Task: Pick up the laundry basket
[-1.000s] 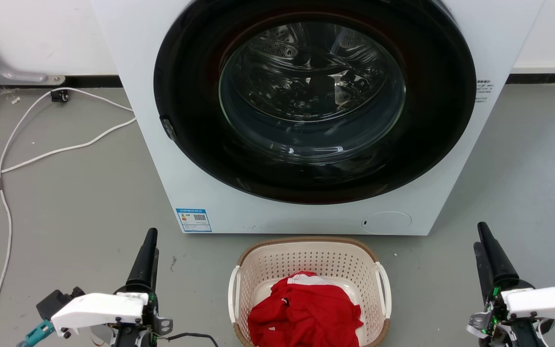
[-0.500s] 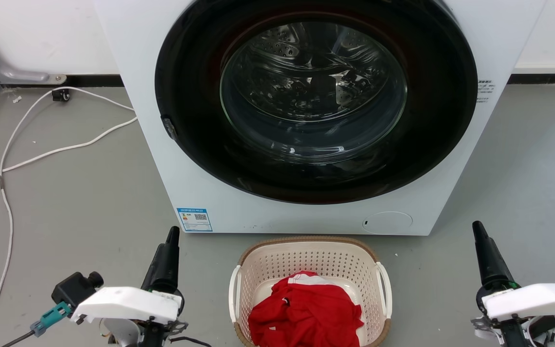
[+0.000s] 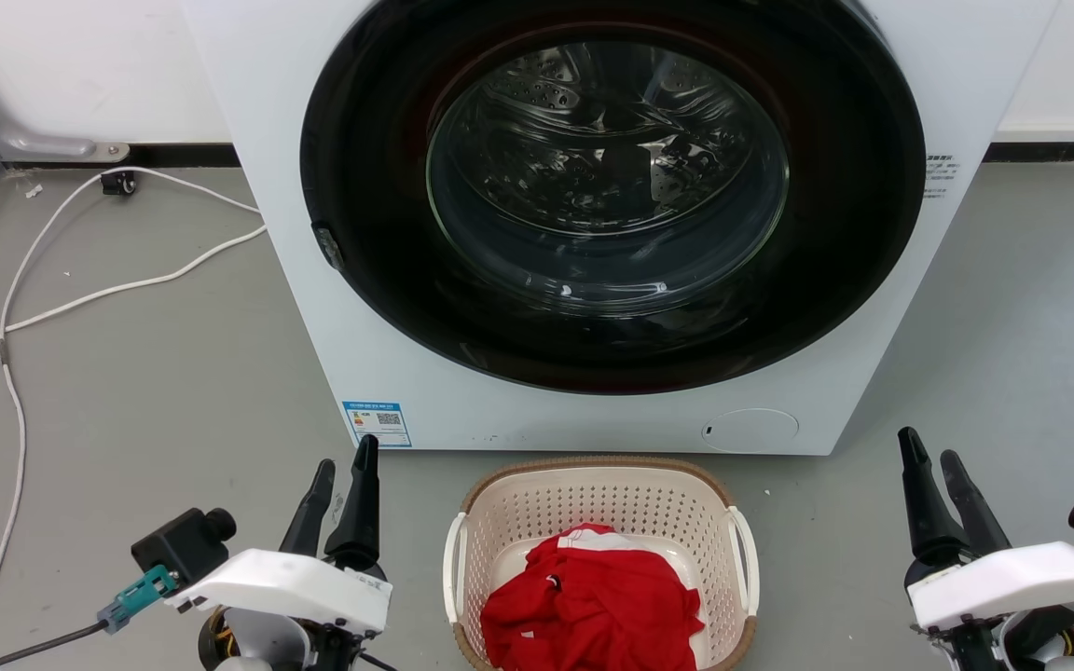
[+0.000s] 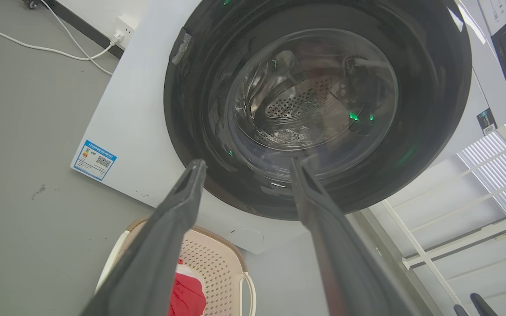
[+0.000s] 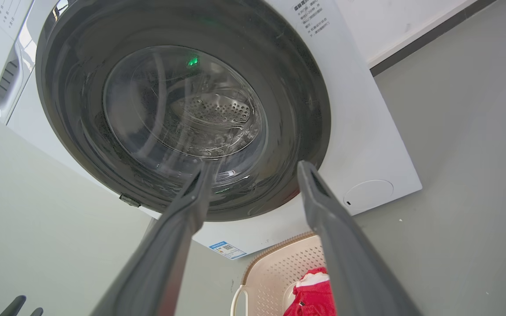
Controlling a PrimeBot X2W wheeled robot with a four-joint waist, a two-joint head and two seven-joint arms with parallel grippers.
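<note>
Cream laundry basket [image 3: 600,508] sits on the floor between my left claw [image 3: 343,471] and right claw [image 3: 930,463], both spread apart and empty.

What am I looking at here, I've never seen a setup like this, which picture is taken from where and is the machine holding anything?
This is a two-armed wheeled robot facing a front-loading washing machine. The wide picture comes from a camera on its head, looking down at the grey floor. There the left gripper sits lower left and the right gripper lower right; each is a pair of long dark fingers, spread open, holding nothing.

The other two pictures come from cameras on the wrists, looking along each gripper's fingers toward the washer door.

On the floor before the washer stands a cream laundry basket with white loop handles, and a red garment inside. White cables trail at the left.
</note>
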